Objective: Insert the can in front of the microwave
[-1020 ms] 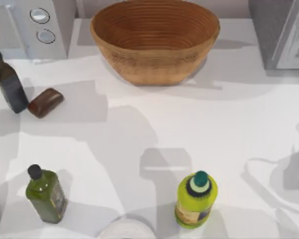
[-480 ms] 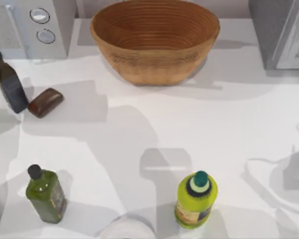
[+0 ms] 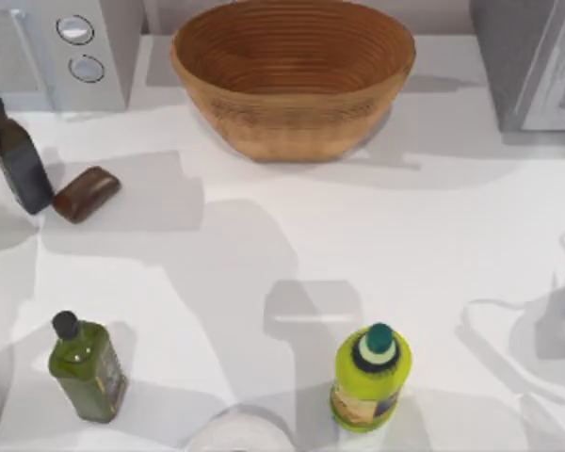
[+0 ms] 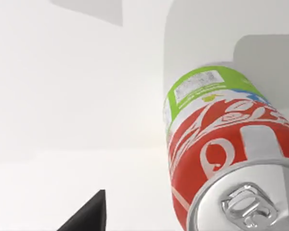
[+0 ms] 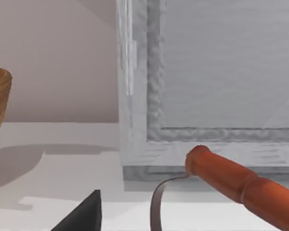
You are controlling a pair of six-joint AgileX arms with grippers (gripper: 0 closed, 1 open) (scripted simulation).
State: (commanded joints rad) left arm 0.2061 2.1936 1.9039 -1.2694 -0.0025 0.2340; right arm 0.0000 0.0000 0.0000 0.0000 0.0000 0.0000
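In the left wrist view the can (image 4: 221, 159) stands close under the camera on the white desk (image 4: 62, 96), silver top nearest, red band, then green; one dark finger (image 4: 89, 214) of the left tool shows beside it and apart from it, and whether that tool is wide or narrow I cannot tell. In the right wrist view a dark finger (image 5: 84, 214) of the right tool shows, its spread also unclear, near an orange handle (image 5: 241, 183) before a grey appliance (image 5: 207, 82). From above, the basket (image 3: 292, 75) sits at the far edge, nothing inside. The microwave (image 3: 56, 52) fills the far left corner, a dark bottle (image 3: 17, 155) and brown block (image 3: 87, 193) before it. An oil bottle (image 3: 87, 367) and a green bottle (image 3: 372, 377) stand near the front edge, with the desk's middle open.
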